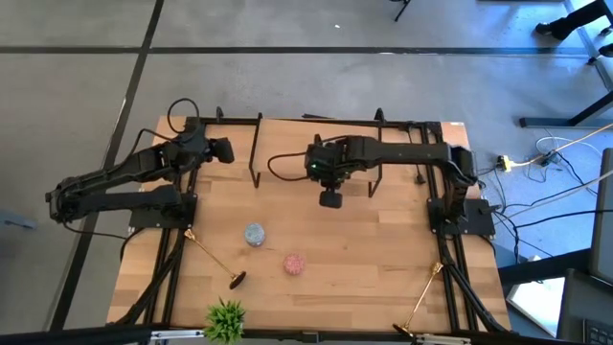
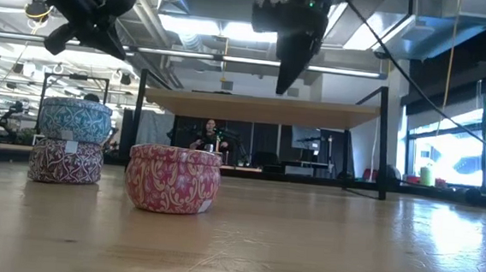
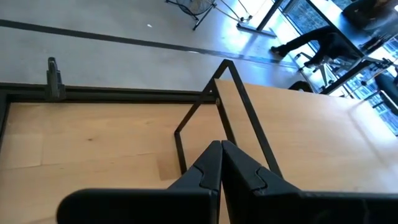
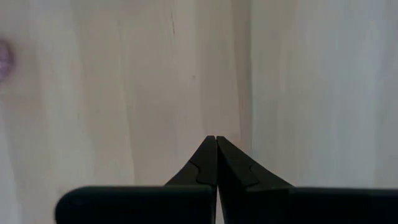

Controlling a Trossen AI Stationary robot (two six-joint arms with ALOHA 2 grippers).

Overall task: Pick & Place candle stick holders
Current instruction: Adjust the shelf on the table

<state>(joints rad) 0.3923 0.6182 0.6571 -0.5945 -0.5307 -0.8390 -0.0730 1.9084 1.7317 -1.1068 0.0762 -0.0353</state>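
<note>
One gold candle stick holder (image 1: pixel 213 256) lies flat on the wooden table (image 1: pixel 383 240) at the near left, its dark round base (image 1: pixel 237 280) toward the near edge. A second gold holder (image 1: pixel 421 300) lies slanted at the near right corner. I cannot make out a black holder. My left gripper (image 1: pixel 222 150) is shut and empty above the far left, also seen in its wrist view (image 3: pixel 221 144). My right gripper (image 1: pixel 330 198) is shut and empty, pointing down above the table's middle (image 4: pixel 216 138), high over the table in the low view (image 2: pixel 282 86).
A blue patterned tin (image 1: pixel 254 234) sits stacked on a maroon tin (image 2: pixel 65 161). A pink tin (image 1: pixel 294 264) stands beside them. A green plant (image 1: pixel 225 321) is at the near edge. Thin black metal frames (image 1: pixel 255 153) (image 1: pixel 375 158) stand upright at the far side.
</note>
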